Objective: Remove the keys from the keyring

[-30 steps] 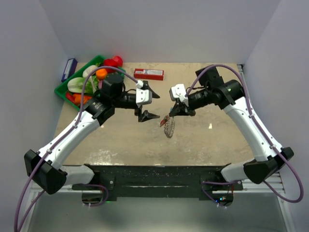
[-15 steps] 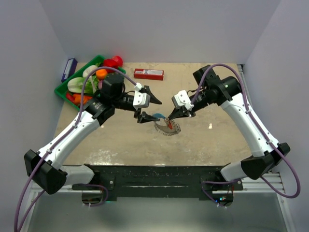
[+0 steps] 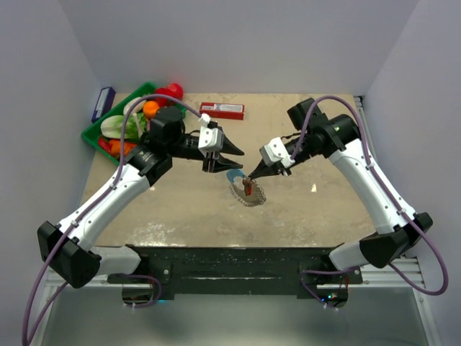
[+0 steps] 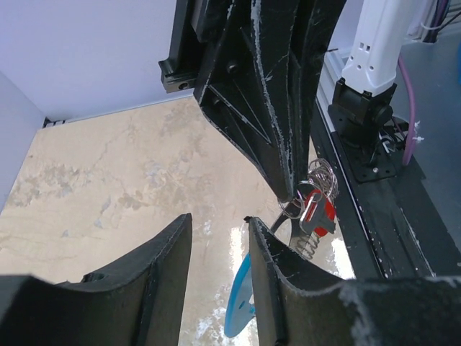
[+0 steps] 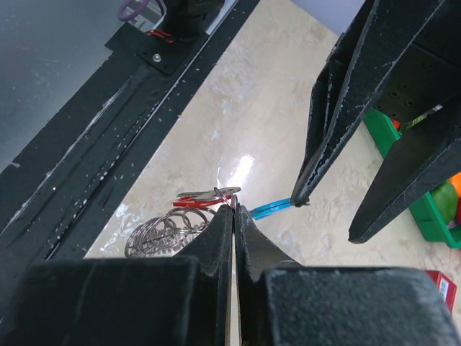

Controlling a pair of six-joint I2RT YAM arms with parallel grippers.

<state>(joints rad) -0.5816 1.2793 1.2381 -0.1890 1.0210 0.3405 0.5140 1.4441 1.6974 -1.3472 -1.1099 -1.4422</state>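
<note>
The keyring [image 3: 247, 189] hangs over the table's middle, a thin loop with a bright blue section [image 3: 233, 175] and a fringe of silvery keys [image 3: 253, 197]. A tiny red key [image 3: 248, 188] is at its top. My right gripper [image 3: 250, 178] is shut on the ring beside the red key [image 5: 196, 202], with the silvery keys [image 5: 157, 234] bunched to its left. My left gripper [image 3: 227, 161] is open just left of it, with one fingertip [image 5: 300, 200] at the blue section [image 5: 274, 209]. In the left wrist view the blue section [image 4: 241, 295] lies by my right finger [image 4: 268, 252].
A green tray [image 3: 95, 133] of toy fruit and vegetables stands at the far left. A long red box [image 3: 222, 110] lies at the back middle. A small blue box [image 3: 103, 103] leans against the left wall. The black front rail [image 3: 230, 263] runs along the near edge.
The keyring hung bunched from my right gripper; now it hangs spread above the table, still gripped. My left gripper has partly closed beside the blue section.
</note>
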